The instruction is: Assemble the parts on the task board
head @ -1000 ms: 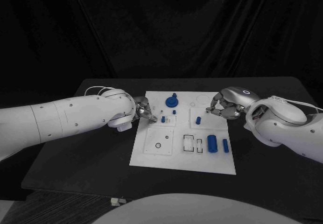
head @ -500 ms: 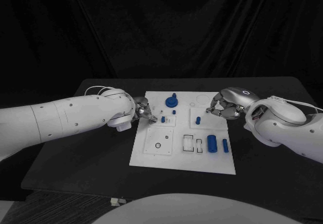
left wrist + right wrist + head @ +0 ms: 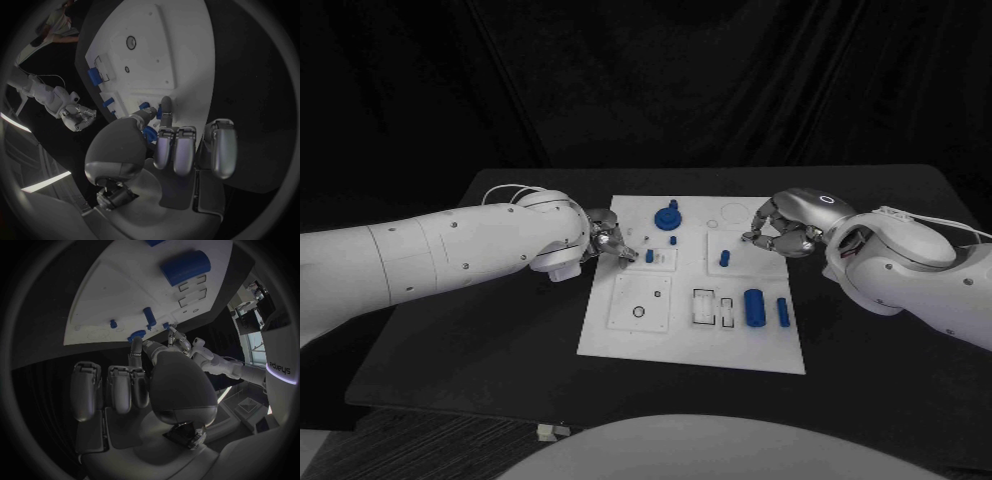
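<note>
Task board (image 3: 678, 330) between both arms: left robot hand (image 3: 609, 240) and right robot hand (image 3: 780, 232) curled, grip unclear.

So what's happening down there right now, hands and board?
Left hand at white task board's left edge, fingertip near small blue peg. Right hand curled at right edge, grasp unclear. Nothing blocking.

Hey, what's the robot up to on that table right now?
It is assembling small blue parts on the white task board. The left hand is at the board's left edge, its fingers by a small blue peg. The right hand hovers over the board's right side, near another short blue peg. Two blue cylinders lie near the board's front.
</note>
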